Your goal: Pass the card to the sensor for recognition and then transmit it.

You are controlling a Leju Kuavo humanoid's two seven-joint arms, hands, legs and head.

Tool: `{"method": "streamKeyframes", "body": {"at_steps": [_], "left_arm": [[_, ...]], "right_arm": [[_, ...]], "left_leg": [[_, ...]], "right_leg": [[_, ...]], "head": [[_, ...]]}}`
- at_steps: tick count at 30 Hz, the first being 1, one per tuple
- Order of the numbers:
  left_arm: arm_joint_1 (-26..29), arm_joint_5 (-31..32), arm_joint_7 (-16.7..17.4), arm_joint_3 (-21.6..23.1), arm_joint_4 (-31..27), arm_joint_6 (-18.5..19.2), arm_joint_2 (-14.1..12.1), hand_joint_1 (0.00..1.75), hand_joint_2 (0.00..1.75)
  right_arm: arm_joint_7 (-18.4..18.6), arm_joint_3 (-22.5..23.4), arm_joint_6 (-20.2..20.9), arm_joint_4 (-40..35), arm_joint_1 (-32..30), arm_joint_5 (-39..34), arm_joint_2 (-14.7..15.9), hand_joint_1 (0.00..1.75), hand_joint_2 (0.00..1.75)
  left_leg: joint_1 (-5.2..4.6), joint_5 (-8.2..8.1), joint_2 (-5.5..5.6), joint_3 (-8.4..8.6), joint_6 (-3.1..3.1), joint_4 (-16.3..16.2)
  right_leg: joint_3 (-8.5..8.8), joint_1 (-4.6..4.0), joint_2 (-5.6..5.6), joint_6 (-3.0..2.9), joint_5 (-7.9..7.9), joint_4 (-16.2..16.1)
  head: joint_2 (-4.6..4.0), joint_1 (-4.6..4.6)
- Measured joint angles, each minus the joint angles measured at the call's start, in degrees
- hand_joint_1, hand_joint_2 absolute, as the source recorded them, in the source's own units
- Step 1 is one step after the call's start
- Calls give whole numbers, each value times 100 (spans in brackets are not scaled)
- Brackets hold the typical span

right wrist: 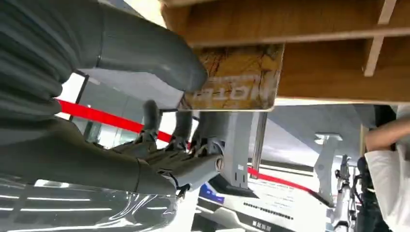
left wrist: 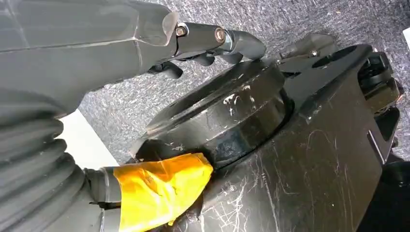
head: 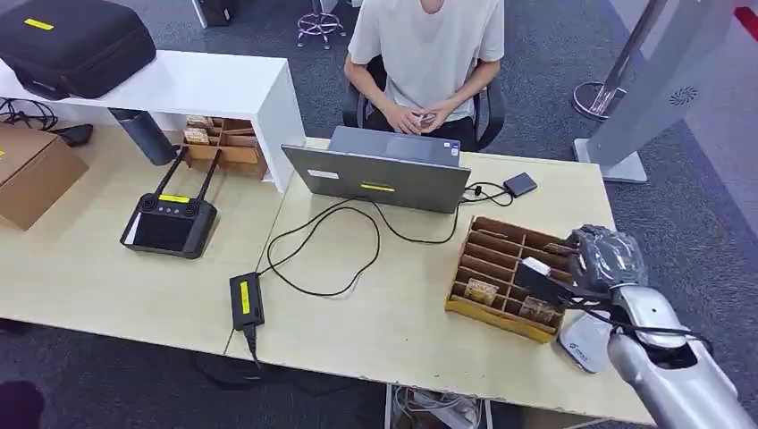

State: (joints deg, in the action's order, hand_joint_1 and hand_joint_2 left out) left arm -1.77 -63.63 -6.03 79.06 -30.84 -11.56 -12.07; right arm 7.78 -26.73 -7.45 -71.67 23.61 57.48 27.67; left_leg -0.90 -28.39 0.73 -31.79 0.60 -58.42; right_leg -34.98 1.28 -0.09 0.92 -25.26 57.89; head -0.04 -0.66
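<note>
At the wooden rack point(head: 506, 279) on the desk point(head: 375, 331), my right hand point(head: 585, 268) reaches in from the side and meets a card point(right wrist: 237, 79) that stands in one of the slots. In the right wrist view my thumb point(right wrist: 145, 53) lies on the card's printed face and my fingers point(right wrist: 183, 145) curl just behind it, so I judge I have it pinched at its exposed edge, though I cannot tell how firm the pinch is. The card looks thin, stiff and glossy; I expect it to be light and slippery, easy to twist out of a loose pinch, so I should hold it by the free end, flat between thumb and fingers. My right arm is stretched forward over the desk's near edge, wrist turned so the hand points into the rack. My left hand point(left wrist: 212, 43) hangs low over grey carpet, fingers open, holding nothing.
</note>
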Motion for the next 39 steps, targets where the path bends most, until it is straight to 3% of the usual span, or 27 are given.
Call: {"method": "streamKeyframes", "body": {"at_steps": [19,29,39], "left_arm": [[4,-13,0,57,-28,-68,-20,0,175],[23,177,42,87,-267,-772,-74,0,175],[17,335,160,87,-365,-879,-105,0,175]], "right_arm": [[-7,31,2,0,0,0,0,173,175],[-7,144,11,-113,-96,15,0,173,175],[-9,182,101,-293,214,192,-2,173,175]], "left_leg": [[0,0,-2,1,0,0],[0,0,-2,2,0,0],[-1,0,-5,-1,0,0]], "right_leg": [[1,0,1,0,0,0],[1,0,1,0,0,0],[0,1,3,0,1,1]], "head": [[0,0],[0,-2],[0,-2]]}}
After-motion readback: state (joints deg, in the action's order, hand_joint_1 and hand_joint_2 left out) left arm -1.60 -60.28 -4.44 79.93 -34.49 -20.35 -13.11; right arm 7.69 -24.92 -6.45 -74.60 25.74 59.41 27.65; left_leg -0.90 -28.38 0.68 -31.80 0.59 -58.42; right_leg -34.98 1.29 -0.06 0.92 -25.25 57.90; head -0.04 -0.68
